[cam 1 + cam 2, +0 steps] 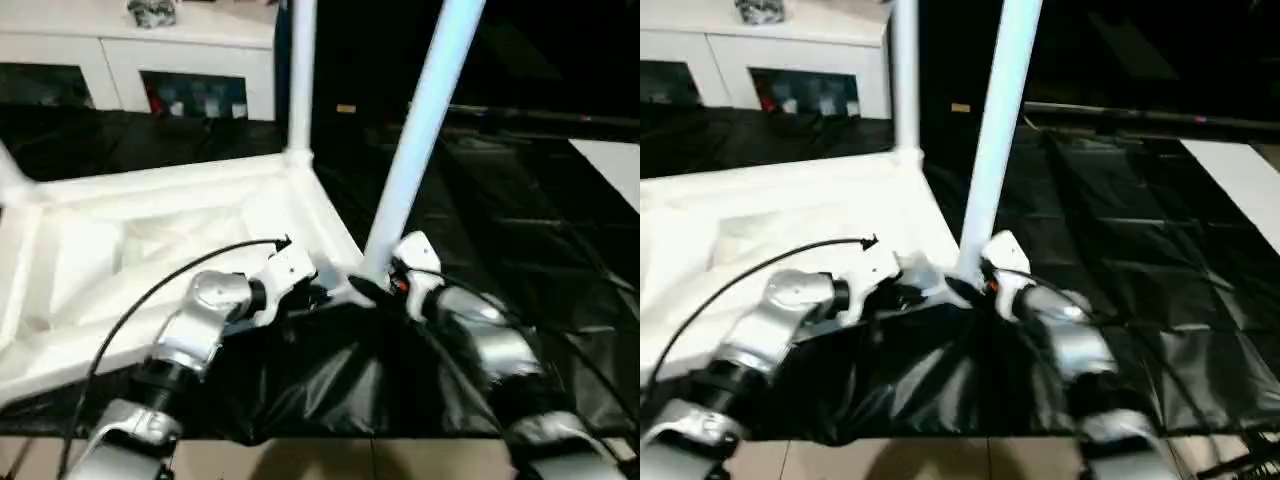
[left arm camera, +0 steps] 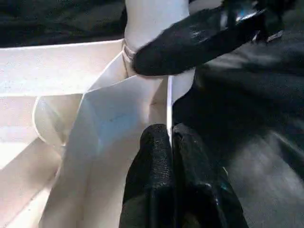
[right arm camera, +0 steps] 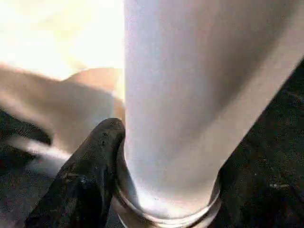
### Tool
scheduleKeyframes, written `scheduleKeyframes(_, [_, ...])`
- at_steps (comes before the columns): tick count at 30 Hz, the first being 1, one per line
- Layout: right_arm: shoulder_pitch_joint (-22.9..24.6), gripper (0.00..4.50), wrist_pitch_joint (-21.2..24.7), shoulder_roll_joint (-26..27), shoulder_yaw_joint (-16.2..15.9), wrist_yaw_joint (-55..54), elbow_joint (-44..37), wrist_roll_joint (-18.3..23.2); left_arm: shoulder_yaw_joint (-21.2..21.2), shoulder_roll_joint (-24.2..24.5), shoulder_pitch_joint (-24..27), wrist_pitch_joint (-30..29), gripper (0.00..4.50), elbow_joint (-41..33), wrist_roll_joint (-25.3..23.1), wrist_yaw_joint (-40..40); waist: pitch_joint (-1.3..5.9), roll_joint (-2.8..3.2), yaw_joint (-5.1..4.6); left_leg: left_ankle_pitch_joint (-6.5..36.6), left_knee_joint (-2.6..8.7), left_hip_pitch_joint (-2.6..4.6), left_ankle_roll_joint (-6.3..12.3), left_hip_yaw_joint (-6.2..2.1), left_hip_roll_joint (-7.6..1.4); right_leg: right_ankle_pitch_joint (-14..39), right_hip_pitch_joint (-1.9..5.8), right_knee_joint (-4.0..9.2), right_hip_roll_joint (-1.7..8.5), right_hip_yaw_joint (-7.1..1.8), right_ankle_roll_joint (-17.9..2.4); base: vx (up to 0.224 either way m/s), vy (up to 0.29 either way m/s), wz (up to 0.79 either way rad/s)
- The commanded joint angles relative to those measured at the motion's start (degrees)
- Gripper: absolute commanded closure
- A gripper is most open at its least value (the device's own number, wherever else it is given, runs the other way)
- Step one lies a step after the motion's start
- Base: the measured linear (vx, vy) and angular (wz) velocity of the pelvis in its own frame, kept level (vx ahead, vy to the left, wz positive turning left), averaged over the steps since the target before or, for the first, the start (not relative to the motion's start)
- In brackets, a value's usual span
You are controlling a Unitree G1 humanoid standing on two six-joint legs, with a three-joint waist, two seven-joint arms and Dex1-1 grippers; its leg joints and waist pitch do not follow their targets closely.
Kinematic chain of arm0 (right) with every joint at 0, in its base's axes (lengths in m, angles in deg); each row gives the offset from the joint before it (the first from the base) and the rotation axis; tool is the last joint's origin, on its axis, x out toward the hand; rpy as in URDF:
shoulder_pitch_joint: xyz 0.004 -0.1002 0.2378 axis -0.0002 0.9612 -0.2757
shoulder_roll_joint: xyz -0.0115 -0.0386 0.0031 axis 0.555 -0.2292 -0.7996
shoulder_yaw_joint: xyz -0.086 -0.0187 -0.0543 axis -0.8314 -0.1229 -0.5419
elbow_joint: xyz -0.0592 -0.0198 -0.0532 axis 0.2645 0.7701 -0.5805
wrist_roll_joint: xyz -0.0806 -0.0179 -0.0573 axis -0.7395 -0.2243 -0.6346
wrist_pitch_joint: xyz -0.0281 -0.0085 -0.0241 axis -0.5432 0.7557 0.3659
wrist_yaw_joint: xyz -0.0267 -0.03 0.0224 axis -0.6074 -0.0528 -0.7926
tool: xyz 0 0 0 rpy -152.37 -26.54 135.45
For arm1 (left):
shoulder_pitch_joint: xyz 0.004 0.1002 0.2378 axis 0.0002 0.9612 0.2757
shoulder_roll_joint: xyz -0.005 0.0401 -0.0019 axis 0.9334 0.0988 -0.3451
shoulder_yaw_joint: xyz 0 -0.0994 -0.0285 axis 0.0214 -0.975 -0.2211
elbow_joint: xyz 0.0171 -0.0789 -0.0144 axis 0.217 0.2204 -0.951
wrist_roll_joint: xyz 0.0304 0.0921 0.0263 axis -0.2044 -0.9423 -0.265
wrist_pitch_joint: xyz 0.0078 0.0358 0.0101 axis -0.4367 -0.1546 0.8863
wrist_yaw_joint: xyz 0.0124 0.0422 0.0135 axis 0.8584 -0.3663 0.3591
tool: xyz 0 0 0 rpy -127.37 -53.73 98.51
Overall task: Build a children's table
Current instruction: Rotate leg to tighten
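The table top (image 1: 170, 230) lay upside down on black sheeting (image 1: 520, 230), its ribbed underside facing up and its long side running away to the left of the near corner socket (image 1: 352, 290). That corner was the one nearest the robot; the top's left end ran out of the head views, and glare washed out most of the ribs.

Three legs could be counted, all with their upper ends cut off. One leg (image 1: 425, 120) stood in the near corner socket, leaning slightly to the right as it rose. A second leg (image 1: 300, 75) stood upright in the corner behind that socket. A stub of a third leg (image 1: 10, 180) showed at the far left.

The left gripper (image 2: 169, 142) had its two black fingers pinched together on the thin rim of the table top just beside the near corner socket. The right gripper (image 3: 156, 166) sat at the base of the leaning leg, just above the socket; one black finger (image 3: 90, 175) pressed against the leg's flared end, and the other finger was hidden behind the leg, so a full clamp could not be confirmed. In the left wrist view, a finger of the right gripper lay across the leg.

Beyond the far corner stood one white cabinet (image 1: 140, 60) with dark glass doors, its contents too blurred to make out.
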State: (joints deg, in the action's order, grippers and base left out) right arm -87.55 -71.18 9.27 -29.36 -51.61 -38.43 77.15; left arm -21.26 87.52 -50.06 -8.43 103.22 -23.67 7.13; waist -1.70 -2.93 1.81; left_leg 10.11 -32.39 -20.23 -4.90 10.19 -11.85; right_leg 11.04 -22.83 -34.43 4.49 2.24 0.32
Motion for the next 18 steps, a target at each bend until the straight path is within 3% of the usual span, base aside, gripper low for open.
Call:
scheduleKeyframes(1, [-1.50, 1.87, 0.40, 4.73, -4.04, -3.57, 4.11, -3.18, 4.60, -7.06, -1.07, 1.00, 4.50, -0.17, 2.41, -0.34, 2.19, -0.16, 0.11, 18.83, 3.97, 0.18, -0.31, -0.36, -1.02, 22.71, 1.36, 5.32, 2.90, -1.73, -7.76, 0.000, 0.000, 0.00])
scheduleKeyframes(4, [-2.71, 1.87, -0.11, 6.26, -2.84, -3.61, 5.51, -1.53, 4.94, -7.25, -1.63, 1.11, 4.50, 0.23, 1.76, -0.99, 2.23, 0.04, 0.17, 19.28, 3.98, 0.13, 0.09, -0.33, -1.00, 22.11, 1.34, 5.32, 2.91, -1.78, -7.81, 0.000, 0.000, 0.00])
scheduleKeyframes(5, [-3.06, 1.32, -0.07, 6.66, -2.26, -3.02, 5.80, -0.57, 4.99, -7.17, -1.77, 1.13, 4.50, 0.28, 1.55, -1.19, 2.27, 0.05, 0.21, 18.95, 4.00, 0.11, 0.19, -0.33, -1.01, 20.97, 1.42, 5.23, 2.84, -1.74, -8.07, 0.000, 0.000, 0.00])
scheduleKeyframes(6, [-3.14, 1.19, 0.17, 6.72, -2.03, -1.76, 5.62, 0.07, 4.80, -6.91, -1.70, 0.94, 4.50, 0.13, 1.52, -1.31, 2.27, 0.17, 0.23, 18.77, 4.00, 0.06, 0.30, -0.28, -1.06, 19.36, 1.46, 5.12, 2.77, -1.78, -8.44, 0.000, 0.000, 0.00])
scheduleKeyframes(14, [-2.02, 0.97, -3.42, 3.77, -4.29, 1.44, 4.64, -2.24, 4.31, -4.18, -1.18, 3.19, 4.50, -0.20, 2.27, 2.18, 2.35, 0.24, 0.46, 17.43, 3.96, -0.05, 0.91, -0.15, -1.08, 16.07, 1.75, 4.83, 2.83, -1.80, -9.75, 0.000, 0.000, 0.00])
scheduleKeyframes(16, [-1.35, 0.97, -4.95, 2.22, -5.01, 5.10, 4.02, -2.11, 4.09, -2.95, -1.12, 3.78, 4.50, -0.38, 3.07, 4.38, 2.39, 0.49, 0.59, 17.27, 3.92, 0.02, 1.14, -0.13, -1.11, 15.60, 1.78, 4.81, 2.85, -1.78, -9.95, 0.000, 0.000, 0.00])
scheduleKeyframes(18, [-0.10, 0.97, -7.43, -0.18, -6.40, 10.31, 2.76, -2.12, 3.81, -1.57, -1.04, 4.42, 4.50, -0.58, 4.41, 7.58, 2.47, 0.24, 0.84, 16.28, 3.74, -0.09, 1.86, 0.05, -1.11, 13.91, 1.96, 4.64, 2.83, -1.80, -10.46, 0.000, 0.000, 0.00])
